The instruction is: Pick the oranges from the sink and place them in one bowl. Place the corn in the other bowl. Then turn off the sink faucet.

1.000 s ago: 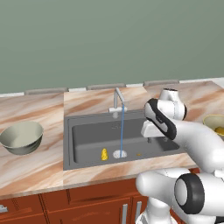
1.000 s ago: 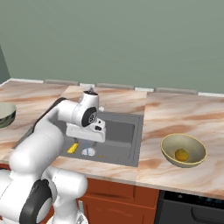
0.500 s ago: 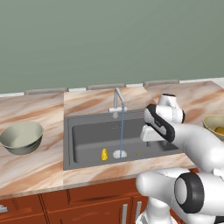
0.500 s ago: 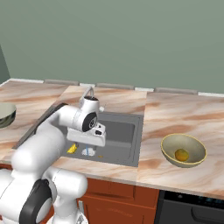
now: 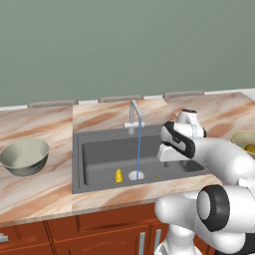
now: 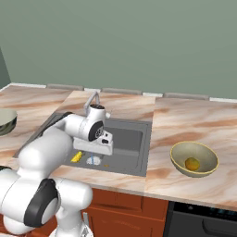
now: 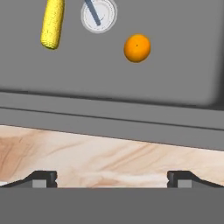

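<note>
1. Two bowls stand on the tabletop (image 5: 45,191) in the left base view, one on each side of the sink (image 5: 99,159): the pale grey-green bowl (image 5: 25,156) well to the sink's left, and the olive-khaki bowl (image 5: 245,142) at the picture's right edge, partly hidden by the arm. The corn (image 5: 118,175) lies on the sink floor just beside the round drain (image 5: 136,175). A thin blue stream of water (image 5: 139,147) runs from the faucet (image 5: 133,115) at the sink's back rim down to the drain. A small orange speck (image 5: 158,175) lies on the sink floor on the drain's other side. The arm's hand hangs over the sink's right part.

2. One orange (image 6: 192,163) sits inside the olive-khaki bowl (image 6: 203,155) in the right base view, on the tabletop right of the sink (image 6: 132,139). The corn (image 6: 77,156) lies in the sink next to the drain (image 6: 93,160). The faucet (image 6: 92,100) rises behind the hand.

3. Two dark fingertips (image 7: 43,178) of the claw (image 7: 112,179) stand far apart in the hand view, holding nothing, over the sink's front rim and the tabletop strip (image 7: 109,153). Beyond them, on the sink floor, lie the other orange (image 7: 137,48), the drain (image 7: 99,15) and the corn (image 7: 52,24), with the drain between the two.
</note>
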